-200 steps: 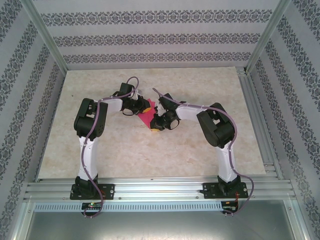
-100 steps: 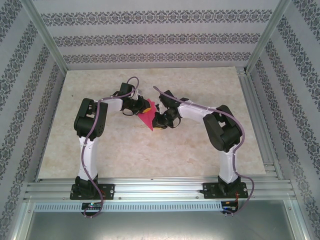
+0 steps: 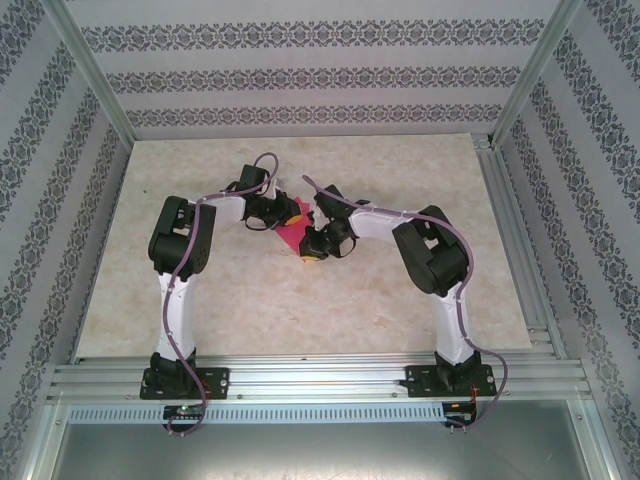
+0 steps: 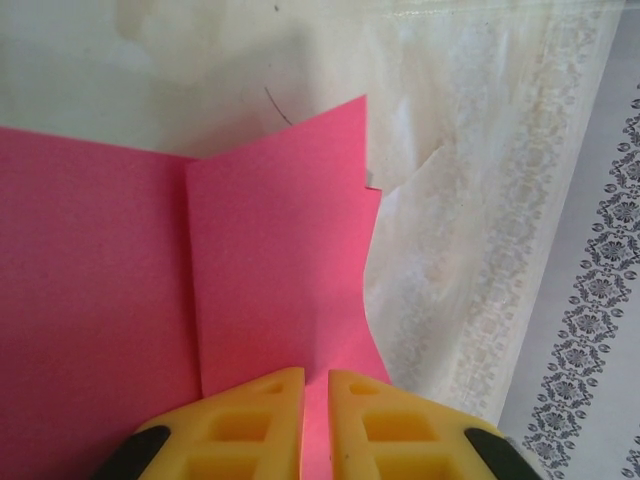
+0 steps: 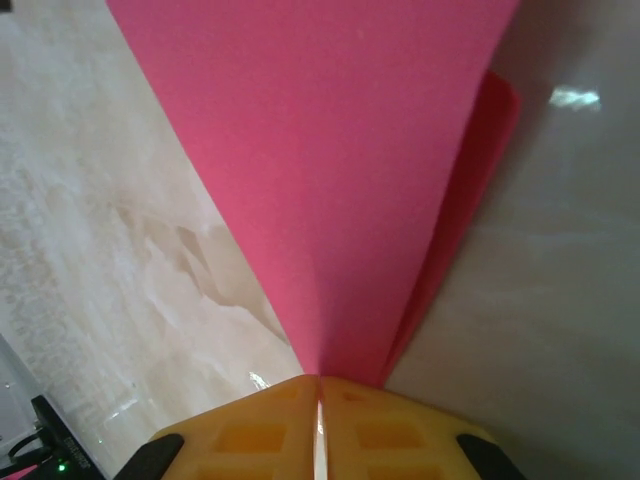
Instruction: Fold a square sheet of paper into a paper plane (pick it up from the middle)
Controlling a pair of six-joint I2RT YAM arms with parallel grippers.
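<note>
The pink sheet of paper [image 3: 295,237] lies folded in layers under my two grippers on the middle of the table. My left gripper [image 3: 292,213] presses on its far part. In the left wrist view the yellow fingertips [image 4: 270,400] stand close together with the sheet [image 4: 270,250] lying under them; a fold line runs upward from them. My right gripper [image 3: 312,250] presses on the near end. In the right wrist view the sheet [image 5: 330,150] tapers down to a point, and the right gripper [image 5: 320,380] presses on it.
The beige marbled table [image 3: 400,300] spreads round the grippers. Patterned walls [image 3: 320,80] enclose it at the back and sides. An aluminium rail [image 3: 320,375] carrying both arm bases runs along the near edge.
The right arm's elbow swung out to the right, then came back, while the sheet's near end stayed in place. The left arm stayed still. Both grippers stayed nearly shut.
</note>
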